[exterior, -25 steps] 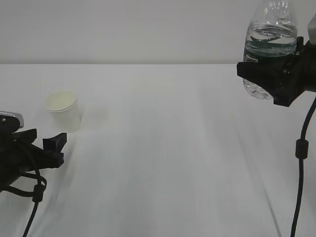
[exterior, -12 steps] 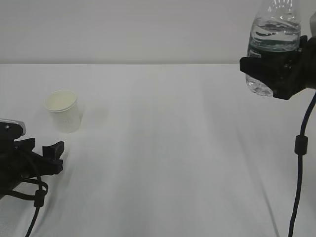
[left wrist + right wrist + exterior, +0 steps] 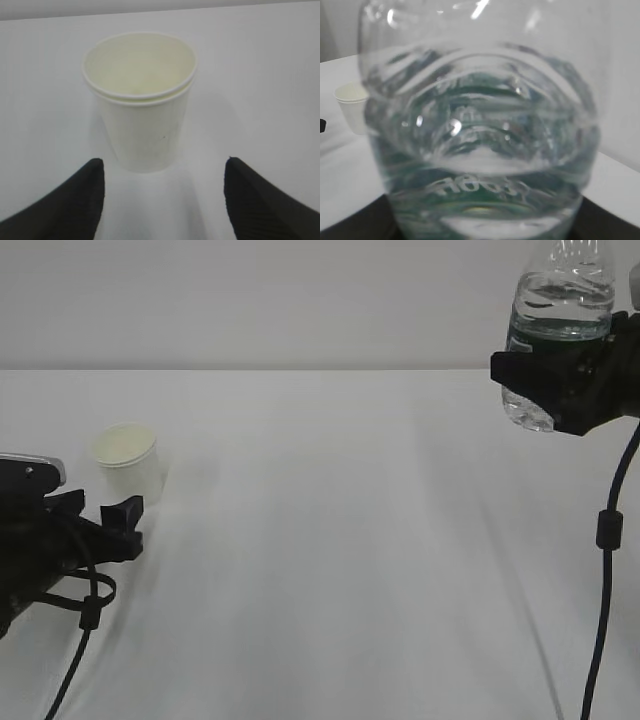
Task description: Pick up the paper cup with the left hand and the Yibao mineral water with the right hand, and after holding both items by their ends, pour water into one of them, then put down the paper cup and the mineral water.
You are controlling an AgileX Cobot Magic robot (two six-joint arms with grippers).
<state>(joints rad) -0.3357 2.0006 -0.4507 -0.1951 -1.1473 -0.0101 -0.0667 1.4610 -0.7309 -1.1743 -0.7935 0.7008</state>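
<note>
Standing upright on the white table point(image 3: 330, 570), the paper cup point(image 3: 128, 462) sits at the left side of the exterior view, free of any contact. The left hand point(image 3: 95, 525) lies low on the table just in front of the cup, its jaws spread apart and gripping nothing. From the left wrist view, the cup point(image 3: 140, 100) stands between and slightly beyond the two black fingertips point(image 3: 75, 197), with clear table surface on either side of its base. The cup's rim shows a doubled edge; the interior is pale cream and appears dry, though this cannot be confirmed.

At the upper right, the right hand point(image 3: 570, 380) holds the water bottle point(image 3: 555, 335) well above the table, jaws clamped around its lower body near the dark green label. The bottle stands roughly upright, partly filled; its top is cut off by the frame edge. The right wrist view is filled by the bottle point(image 3: 480, 150), blurred, with the cup point(image 3: 352, 106) visible small at far left.
</note>
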